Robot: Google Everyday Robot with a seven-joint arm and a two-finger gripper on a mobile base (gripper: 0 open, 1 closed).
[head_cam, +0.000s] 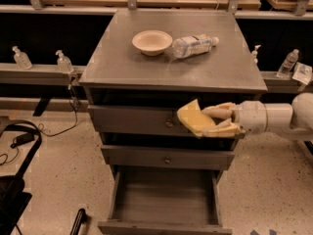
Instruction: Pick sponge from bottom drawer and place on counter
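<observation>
My gripper (215, 120) reaches in from the right and is shut on the pale-yellow sponge (192, 116). It holds the sponge in front of the top drawer front, just below the counter's front edge. The bottom drawer (164, 199) is pulled open and its grey tray holds nothing. The counter (146, 67) is the broad grey cabinet top above.
A cream bowl (152, 41) and a clear plastic bottle (194, 44) lying on its side sit near the middle of the counter. Two closed drawer fronts with round knobs (168, 156) lie above the open one. Small bottles (63, 61) stand on ledges left and right.
</observation>
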